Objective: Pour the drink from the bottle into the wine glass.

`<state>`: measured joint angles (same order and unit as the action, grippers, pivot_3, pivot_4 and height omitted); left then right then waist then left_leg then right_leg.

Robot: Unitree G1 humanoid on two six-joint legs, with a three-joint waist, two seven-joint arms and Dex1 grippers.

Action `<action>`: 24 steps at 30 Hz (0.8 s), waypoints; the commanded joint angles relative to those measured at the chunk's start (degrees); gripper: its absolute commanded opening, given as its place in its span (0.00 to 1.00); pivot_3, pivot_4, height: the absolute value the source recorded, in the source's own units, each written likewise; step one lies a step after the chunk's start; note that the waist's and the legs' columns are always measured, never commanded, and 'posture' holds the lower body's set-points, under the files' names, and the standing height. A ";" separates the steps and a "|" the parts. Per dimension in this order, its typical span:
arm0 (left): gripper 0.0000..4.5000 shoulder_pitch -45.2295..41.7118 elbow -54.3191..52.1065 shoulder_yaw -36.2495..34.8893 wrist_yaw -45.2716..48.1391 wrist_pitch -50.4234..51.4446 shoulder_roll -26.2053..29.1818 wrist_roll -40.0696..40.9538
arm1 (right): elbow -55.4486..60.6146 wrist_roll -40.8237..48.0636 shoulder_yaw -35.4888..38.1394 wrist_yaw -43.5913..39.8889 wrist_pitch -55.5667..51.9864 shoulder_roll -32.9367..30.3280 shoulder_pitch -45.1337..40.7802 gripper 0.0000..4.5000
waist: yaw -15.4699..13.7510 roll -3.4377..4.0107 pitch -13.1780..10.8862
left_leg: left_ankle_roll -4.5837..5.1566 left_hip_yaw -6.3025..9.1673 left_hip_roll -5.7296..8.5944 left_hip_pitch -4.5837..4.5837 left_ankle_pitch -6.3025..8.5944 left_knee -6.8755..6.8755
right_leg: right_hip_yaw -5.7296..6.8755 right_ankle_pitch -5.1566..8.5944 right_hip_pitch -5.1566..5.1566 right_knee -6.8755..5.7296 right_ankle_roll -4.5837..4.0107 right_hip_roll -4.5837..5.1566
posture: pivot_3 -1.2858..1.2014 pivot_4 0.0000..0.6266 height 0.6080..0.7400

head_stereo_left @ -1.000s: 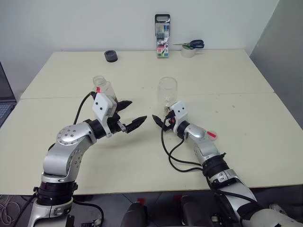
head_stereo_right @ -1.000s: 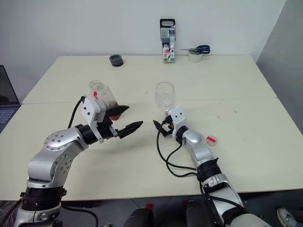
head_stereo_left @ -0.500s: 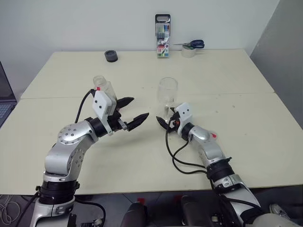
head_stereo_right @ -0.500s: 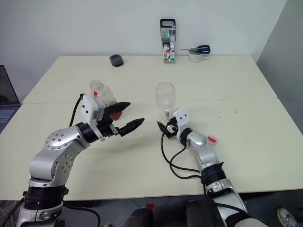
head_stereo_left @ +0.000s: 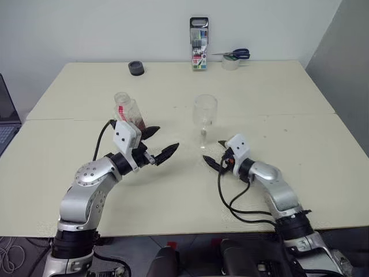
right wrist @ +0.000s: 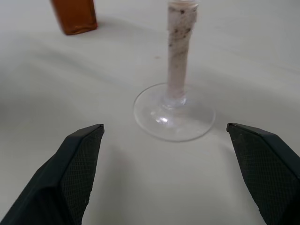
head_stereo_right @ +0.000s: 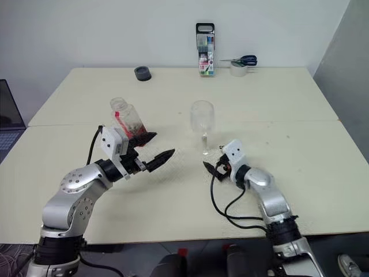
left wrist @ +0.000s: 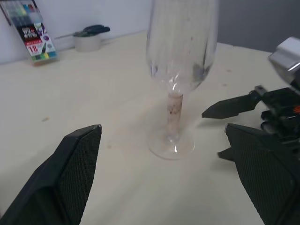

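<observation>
Laptop pokes in at the far left edge, off the surface. The surface is two pale tops butted w/ a seam running across the middle.

Left hand hangs just above the surface, left of centre, fingers spread wide, grasping nothing. It points toward the right. The bottle stands uncapped just behind it, partly hidden by the wrist block; whether it stands straight can't be told. The drink shows amber at the bottle's base in the right wrist view. Black tape roll sits near the back edge, well apart from the bottle, w/ bare room between.

Centre: the wine glass stands upright on its foot, just past the seam toward the near side, bowl looks empty. Its stem is wrapped in speckled tape. It's between the two hands, touching neither. Open surface all round its foot. A marker case stands upright at the back edge, against the wall.

Right hand is low over the surface, just right of & nearer than the glass foot, fingers released & wide apart, aimed at the stem. Its cable loops on the surface toward the near edge. Tape roll w/ scissors on top is at the back edge, right of the marker case. The right third of the surface is bare out to its edge.
</observation>
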<state>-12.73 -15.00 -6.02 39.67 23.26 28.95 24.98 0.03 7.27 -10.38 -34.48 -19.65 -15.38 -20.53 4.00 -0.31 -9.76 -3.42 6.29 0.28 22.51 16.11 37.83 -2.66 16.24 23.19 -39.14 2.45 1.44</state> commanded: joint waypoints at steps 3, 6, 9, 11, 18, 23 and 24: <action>1.00 4.21 1.69 -0.99 -6.39 -6.28 -1.91 -6.38 | 16.52 6.40 0.92 -8.26 -4.79 -7.07 3.53 0.99 | -0.51 0.01 0.00 | 0.00 0.01 0.01 0.00 0.00 0.00 | -0.01 0.00 -0.03 0.04 0.00 0.00 | 0.52 0.24 1.00; 1.00 5.54 3.99 -1.86 -10.48 -9.44 -3.31 -9.71 | 20.87 7.94 1.53 -8.86 -5.71 -9.14 3.80 0.99 | -0.80 -0.02 0.00 | 0.01 0.02 0.00 0.00 0.00 0.02 | 0.02 0.00 -0.04 0.05 0.01 0.00 | 0.52 0.24 1.00; 1.00 6.62 5.33 -2.31 -12.21 -11.51 -4.44 -10.73 | 24.24 9.70 1.94 -8.49 -7.82 -10.05 3.55 0.99 | -1.06 -0.03 0.01 | 0.01 0.04 0.01 0.00 0.00 0.03 | 0.04 0.00 -0.05 0.05 0.01 0.01 | 0.52 0.24 1.00; 1.00 6.51 6.50 -2.90 -13.59 -12.64 -5.17 -11.16 | 25.87 10.69 2.03 -8.01 -9.28 -10.14 3.16 0.99 | -1.26 -0.03 0.01 | 0.00 0.04 0.02 0.02 0.00 0.03 | 0.04 0.00 -0.05 0.06 0.01 0.03 | 0.52 0.24 1.00; 1.00 0.78 16.39 -5.85 -14.69 -13.08 -4.81 -9.86 | 28.83 12.65 0.51 -7.75 -12.66 -9.78 0.81 0.99 | -1.62 -0.03 0.01 | 0.00 0.06 0.04 0.02 0.00 0.05 | 0.10 0.00 -0.05 0.05 0.01 0.03 | 0.52 0.24 1.00; 1.00 -2.78 21.77 -6.92 -14.13 -14.46 -3.53 -10.19 | 28.97 13.25 0.15 -8.01 -13.22 -10.22 0.38 0.99 | -1.69 -0.05 0.02 | 0.00 0.05 0.05 0.03 0.00 0.05 | 0.11 0.00 -0.05 0.07 0.01 0.04 | 0.52 0.24 1.00; 1.00 -3.38 22.77 -7.12 -13.89 -14.68 -3.29 -10.19 | 28.98 13.21 0.15 -8.03 -13.29 -10.27 0.32 0.99 | -1.71 -0.05 0.02 | 0.00 0.05 0.05 0.03 0.00 0.04 | 0.11 0.00 -0.05 0.07 0.01 0.04 | 0.52 0.24 1.00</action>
<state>-15.18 7.51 -11.74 25.58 9.99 24.85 14.72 26.79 19.33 -10.42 -42.38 -33.11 -25.40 -19.24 2.28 -0.37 -9.74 -3.42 6.35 0.33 22.54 16.10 37.87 -2.55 16.25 23.14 -39.07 2.45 1.49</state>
